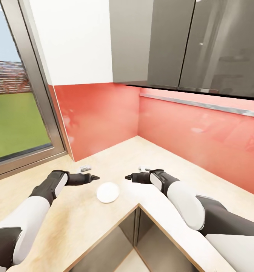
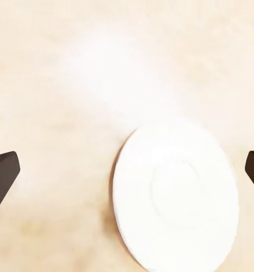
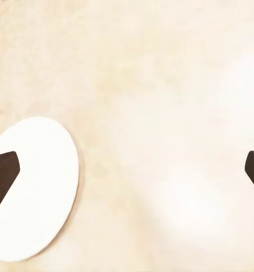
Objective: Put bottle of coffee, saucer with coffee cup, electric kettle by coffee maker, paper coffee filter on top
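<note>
Saucer (image 1: 107,192) lies flat on the kitchen countertop (image 1: 77,223), near the inner corner of the L-shaped top, between the two arms and a little nearer the robot than their tips. Left gripper (image 1: 95,177) hangs above the worktop just beside the plate; in its wrist view the two dark fingertips (image 2: 3,173) stand wide apart at the picture's edges with the plate between them and nothing held. Right gripper (image 1: 127,176) is likewise spread, its fingertips (image 3: 3,170) set far apart, one of them over the rim of the plate, gripping nothing. The two grippers point towards each other across a bare stretch of counter.

Outward from there, a red backsplash (image 1: 104,113) runs round the corner, grey wall cupboards (image 1: 187,41) hang above, and a window (image 1: 13,94) stands to the left. Two small pale objects sit further back on the counter, too small to identify.

Judgement on progress: the plate is on the counter, but with no cup on it. Most of the station appears outstanding.
</note>
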Tool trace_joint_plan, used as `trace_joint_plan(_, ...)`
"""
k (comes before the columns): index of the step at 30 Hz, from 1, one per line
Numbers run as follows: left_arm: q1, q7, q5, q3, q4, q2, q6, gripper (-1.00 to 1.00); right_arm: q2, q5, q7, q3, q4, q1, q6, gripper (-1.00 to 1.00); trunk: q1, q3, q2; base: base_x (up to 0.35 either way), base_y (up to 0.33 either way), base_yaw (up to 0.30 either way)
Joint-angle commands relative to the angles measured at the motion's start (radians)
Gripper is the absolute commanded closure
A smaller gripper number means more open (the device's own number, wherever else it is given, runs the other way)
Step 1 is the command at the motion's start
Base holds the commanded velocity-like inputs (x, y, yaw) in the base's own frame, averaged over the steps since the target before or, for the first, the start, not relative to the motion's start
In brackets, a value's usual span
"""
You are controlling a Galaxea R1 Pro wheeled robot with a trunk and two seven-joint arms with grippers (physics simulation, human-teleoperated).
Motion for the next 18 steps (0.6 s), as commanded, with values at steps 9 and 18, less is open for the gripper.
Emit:
trace_joint_plan(9, -0.001, 0.001, 0.008, 0.002, 0.001, 0.000, 0.008, -1.00, 0.000, 0.011, 0.003, -0.008, -0.002, 0.000, 0.007, -1.00, 0.001, -0.002, -0.002, 0.045, 0.000, -0.204)
trace_joint_plan(18, -0.001, 0.000, 0.008, 0.017, -0.004, 0.002, 0.008, -1.00, 0.000, 0.011, 0.003, -0.008, -0.002, 0.000, 0.007, -1.00, 0.001, -0.002, -0.002, 0.081, 0.000, -0.037)
